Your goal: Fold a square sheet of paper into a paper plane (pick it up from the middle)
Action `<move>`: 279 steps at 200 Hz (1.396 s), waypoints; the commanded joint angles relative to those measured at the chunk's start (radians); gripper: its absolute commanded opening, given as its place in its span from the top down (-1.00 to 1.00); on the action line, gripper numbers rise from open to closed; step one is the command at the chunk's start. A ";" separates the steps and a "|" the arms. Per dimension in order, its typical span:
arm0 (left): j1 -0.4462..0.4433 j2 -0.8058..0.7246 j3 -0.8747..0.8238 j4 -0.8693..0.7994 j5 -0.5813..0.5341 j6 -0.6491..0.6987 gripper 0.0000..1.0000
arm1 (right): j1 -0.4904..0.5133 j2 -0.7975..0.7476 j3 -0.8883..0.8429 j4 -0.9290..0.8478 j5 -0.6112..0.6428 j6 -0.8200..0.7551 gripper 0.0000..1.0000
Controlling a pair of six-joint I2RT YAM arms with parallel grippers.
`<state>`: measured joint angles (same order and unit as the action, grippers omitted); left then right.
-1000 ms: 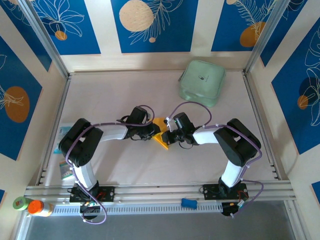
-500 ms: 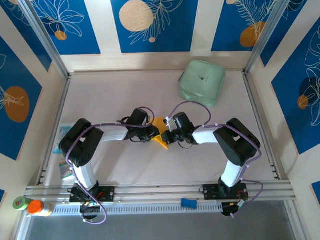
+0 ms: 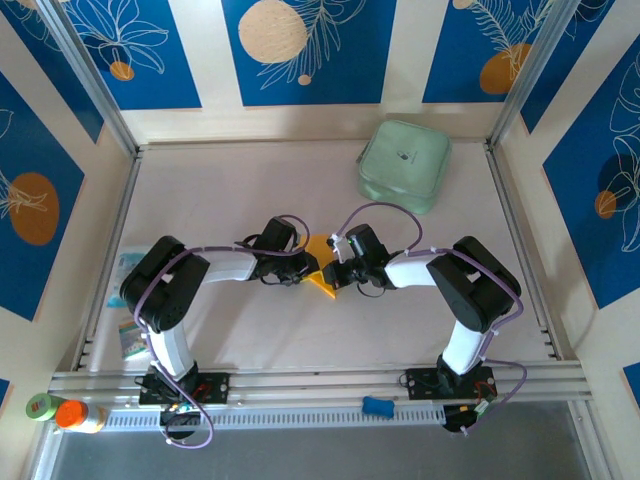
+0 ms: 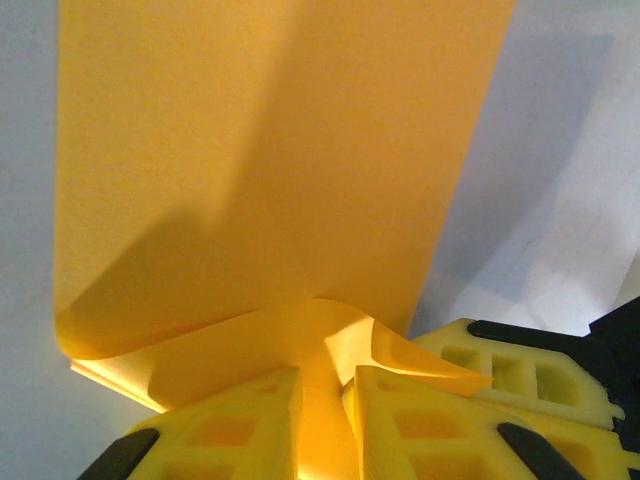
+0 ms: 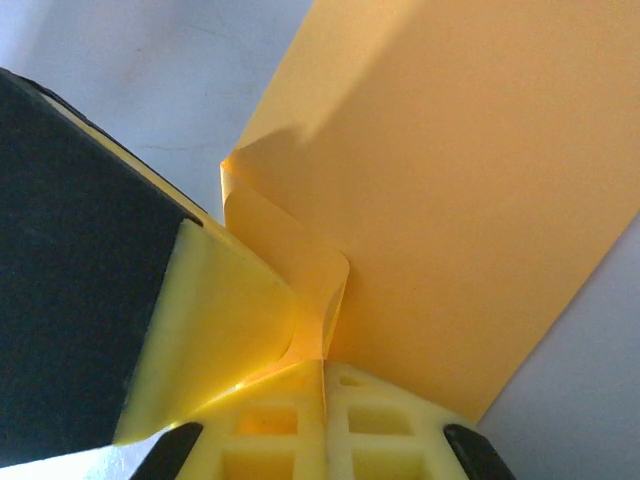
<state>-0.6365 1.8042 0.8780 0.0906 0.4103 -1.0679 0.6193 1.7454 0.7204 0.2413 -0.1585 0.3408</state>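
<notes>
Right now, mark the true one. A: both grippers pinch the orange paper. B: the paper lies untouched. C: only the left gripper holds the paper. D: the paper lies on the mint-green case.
A: the left gripper and the right gripper each clamp a curled edge of the square sheet of paper, away from the mint-green case.

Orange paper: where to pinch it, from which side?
Probably the curled-up edge of the paper, coming in low along the table: the rest seems to lie flat with nothing to pinch, while that edge lifts clear. Left gripper and right gripper clamp there.
</notes>
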 commanded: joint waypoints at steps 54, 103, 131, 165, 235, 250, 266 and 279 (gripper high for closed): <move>-0.010 0.041 0.009 -0.055 -0.030 0.025 0.58 | -0.005 0.030 0.003 -0.060 0.008 -0.004 0.97; -0.010 0.040 0.000 -0.068 -0.041 0.025 0.58 | -0.006 0.009 0.012 -0.068 0.005 0.006 0.87; -0.009 0.040 -0.007 -0.074 -0.053 0.026 0.58 | -0.016 -0.039 0.016 -0.090 -0.007 0.025 0.69; -0.009 0.044 -0.013 -0.075 -0.058 0.021 0.59 | -0.062 -0.139 0.014 -0.166 -0.045 0.077 0.45; -0.010 0.041 -0.017 -0.078 -0.066 0.014 0.59 | -0.096 -0.302 0.059 -0.472 -0.112 0.220 0.30; -0.010 0.040 -0.018 -0.082 -0.070 0.012 0.60 | -0.078 -0.296 0.066 -0.484 -0.161 0.243 0.33; -0.009 0.038 -0.017 -0.086 -0.073 0.011 0.60 | -0.057 -0.265 0.081 -0.484 -0.195 0.269 0.40; -0.009 0.040 -0.017 -0.087 -0.076 0.010 0.60 | -0.038 -0.228 0.096 -0.478 -0.215 0.276 0.48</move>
<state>-0.6392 1.8156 0.8795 0.0856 0.3870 -1.0653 0.5491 1.4670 0.7715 -0.1822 -0.2806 0.5655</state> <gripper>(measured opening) 0.199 0.286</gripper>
